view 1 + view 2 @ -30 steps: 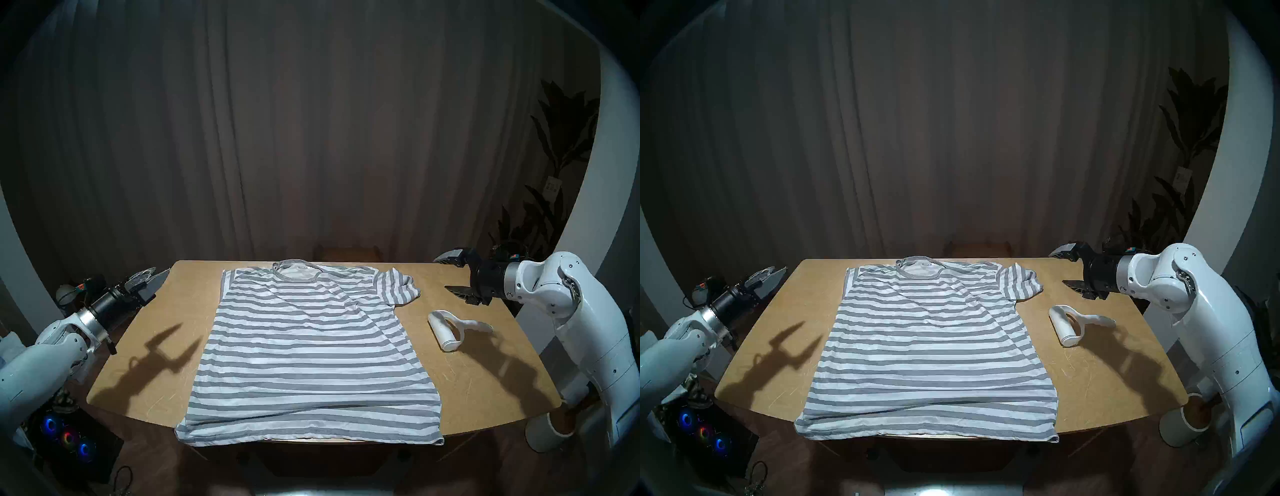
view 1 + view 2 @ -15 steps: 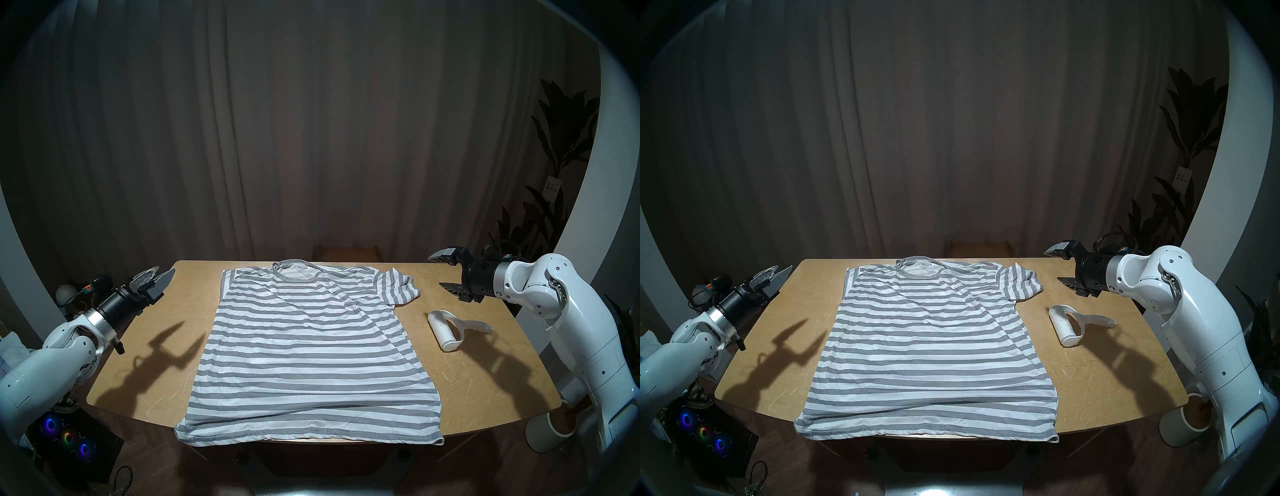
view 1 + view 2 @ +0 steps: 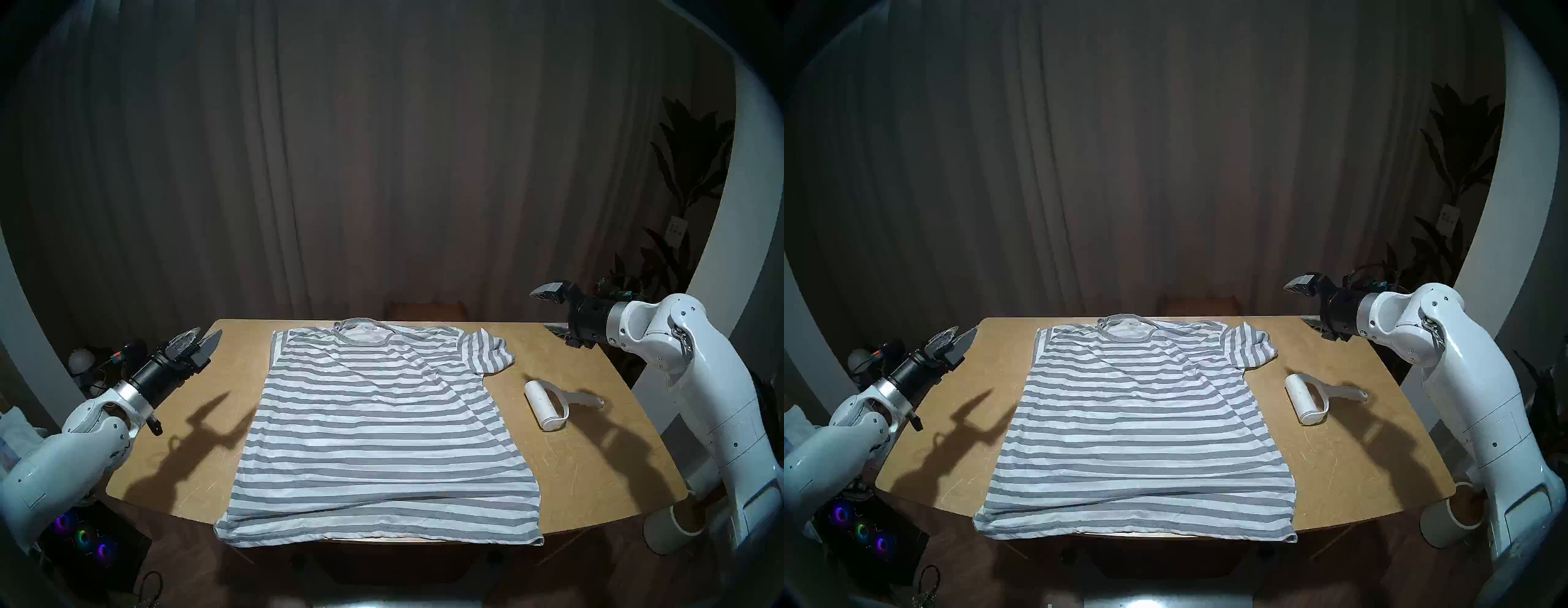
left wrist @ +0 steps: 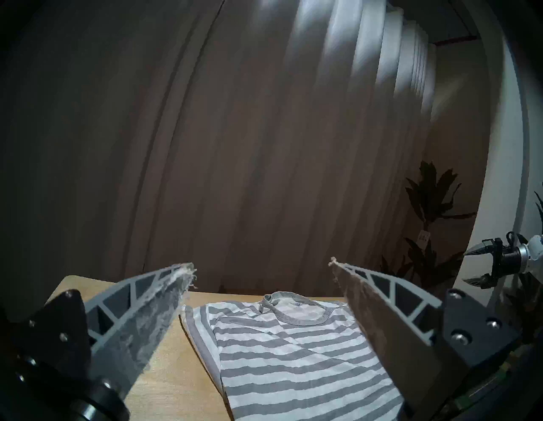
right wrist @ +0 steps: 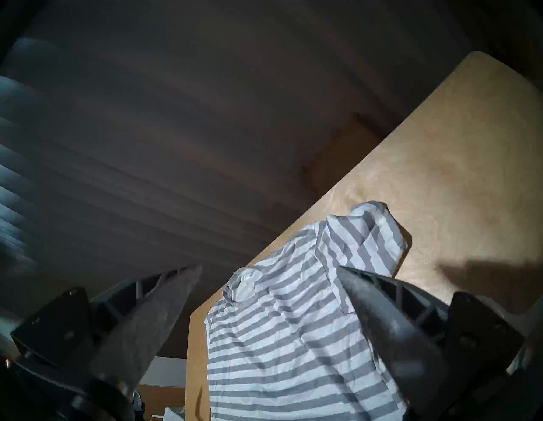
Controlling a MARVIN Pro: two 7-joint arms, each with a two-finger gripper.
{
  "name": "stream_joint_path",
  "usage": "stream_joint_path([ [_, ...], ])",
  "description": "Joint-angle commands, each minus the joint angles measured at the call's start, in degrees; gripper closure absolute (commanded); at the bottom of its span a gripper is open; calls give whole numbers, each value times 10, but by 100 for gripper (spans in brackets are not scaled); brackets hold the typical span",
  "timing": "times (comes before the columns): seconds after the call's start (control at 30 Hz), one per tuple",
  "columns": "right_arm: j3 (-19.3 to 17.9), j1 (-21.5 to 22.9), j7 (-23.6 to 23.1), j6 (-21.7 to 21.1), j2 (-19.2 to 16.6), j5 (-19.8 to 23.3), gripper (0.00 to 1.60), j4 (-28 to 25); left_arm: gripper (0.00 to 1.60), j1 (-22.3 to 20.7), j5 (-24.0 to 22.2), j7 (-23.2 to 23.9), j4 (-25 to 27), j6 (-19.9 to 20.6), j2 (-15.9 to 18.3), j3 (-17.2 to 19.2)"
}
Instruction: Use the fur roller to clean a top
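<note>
The small all-white plastic fur roller (image 3: pixel 551 403) is lying right of the grey-and-white striped T-shirt (image 3: pixel 373 429), cylinder running front-to-back, handle pointing away from it. Left gripper (image 3: pixel 203 337) and right gripper (image 3: pixel 547 312) are both hanging spread, empty.

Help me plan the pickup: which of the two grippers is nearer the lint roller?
The right gripper, hovering open beyond the lint roller on its side of the shirt. The left gripper is across the shirt.
</note>
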State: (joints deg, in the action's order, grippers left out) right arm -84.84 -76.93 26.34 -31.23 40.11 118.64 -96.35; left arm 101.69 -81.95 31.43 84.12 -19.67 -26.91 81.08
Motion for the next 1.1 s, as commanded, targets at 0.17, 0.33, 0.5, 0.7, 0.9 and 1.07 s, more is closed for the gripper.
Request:
stream_joint_path([
  [0.17, 11, 40, -20, 0, 2, -46, 0, 28, 0, -27, 24, -37, 11, -15, -13, -1],
  [0.33, 19, 49, -25, 0, 4, -64, 0, 43, 0, -32, 35, -55, 9, -18, -19, -3],
  [0.5, 31, 60, -32, -1, 6, -85, 0, 57, 0, -38, 47, -74, 8, -20, -24, -4],
  [0.7, 45, 74, -39, -1, 8, -110, 0, 73, 0, -43, 60, -94, 9, -22, -31, -7],
  [0.9, 65, 86, -43, 5, 17, -136, 0, 90, 0, -51, 75, -116, 10, -25, -38, -9],
  [1.07, 83, 100, -48, 7, 22, -159, 0, 104, 0, -57, 89, -135, 10, -27, -45, -12],
])
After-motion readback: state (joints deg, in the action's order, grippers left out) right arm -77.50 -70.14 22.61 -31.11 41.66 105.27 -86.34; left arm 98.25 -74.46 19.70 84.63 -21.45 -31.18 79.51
